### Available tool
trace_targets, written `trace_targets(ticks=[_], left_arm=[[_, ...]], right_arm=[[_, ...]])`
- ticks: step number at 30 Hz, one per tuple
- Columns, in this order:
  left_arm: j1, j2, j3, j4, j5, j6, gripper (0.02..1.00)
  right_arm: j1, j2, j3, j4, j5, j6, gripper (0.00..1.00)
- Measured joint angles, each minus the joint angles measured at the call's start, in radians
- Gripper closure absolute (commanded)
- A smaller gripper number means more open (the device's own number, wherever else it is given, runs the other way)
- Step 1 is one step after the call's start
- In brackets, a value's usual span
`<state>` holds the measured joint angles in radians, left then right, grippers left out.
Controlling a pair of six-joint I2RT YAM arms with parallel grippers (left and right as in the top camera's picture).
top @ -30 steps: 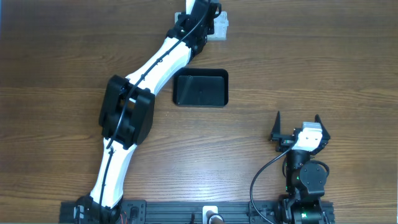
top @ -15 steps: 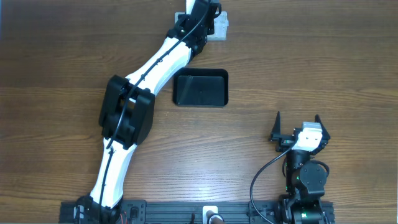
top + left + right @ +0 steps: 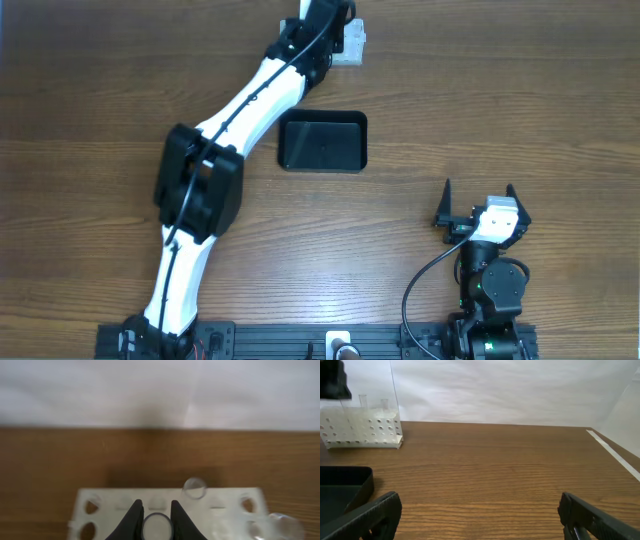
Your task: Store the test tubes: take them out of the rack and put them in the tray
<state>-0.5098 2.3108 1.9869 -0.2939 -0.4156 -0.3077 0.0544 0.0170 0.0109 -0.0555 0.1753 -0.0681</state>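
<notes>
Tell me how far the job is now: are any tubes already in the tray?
Nothing is stored yet: the tray looks empty. In hand: the left gripper grips one tube that stands in the rack, not yet lifted out. Left to do: move that tube and at least two other tubes to the tray. The right gripper is open near its base.

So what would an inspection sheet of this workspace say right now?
Surface: wooden table.
Job's things: white rack at the far edge, holding test tubes; black tray empty.
Clutter: nothing seen.
End effectors: left end effector shut on a test tube in the rack; right end effector open, near its own base.
Cables: black cable loops beside the right arm.
Surroundings: white backdrop behind the table.
</notes>
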Motion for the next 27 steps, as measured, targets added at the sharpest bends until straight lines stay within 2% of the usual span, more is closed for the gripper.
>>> trace_targets(ticks=[7,12,15,19,23,27], left_arm=[[0.003,-0.309,0.004,0.006,-0.003,0.089,0.943],[0.000,-0.447,0.032,-0.230,0.027,0.080,0.950],[-0.005,-0.451,0.031,-0.410,0.039,0.021,0.972],[-0.011,-0.401,-0.042,-0.622,0.051,-0.126,0.972],[-0.015,-0.332,-0.157,-0.654,0.061,-0.226,0.974],[-0.020,-0.278,-0.230,-0.636,0.072,-0.267,0.972]], right_arm=[[0.000,0.000,0.000,0.000,0.000,0.000,0.009],[0.000,0.000,0.000,0.000,0.000,0.000,0.009],[0.000,0.000,0.000,0.000,0.000,0.000,0.009],[0.000,0.000,0.000,0.000,0.000,0.000,0.009],[0.000,0.000,0.000,0.000,0.000,0.000,0.009],[0.000,0.000,0.000,0.000,0.000,0.000,0.007]])
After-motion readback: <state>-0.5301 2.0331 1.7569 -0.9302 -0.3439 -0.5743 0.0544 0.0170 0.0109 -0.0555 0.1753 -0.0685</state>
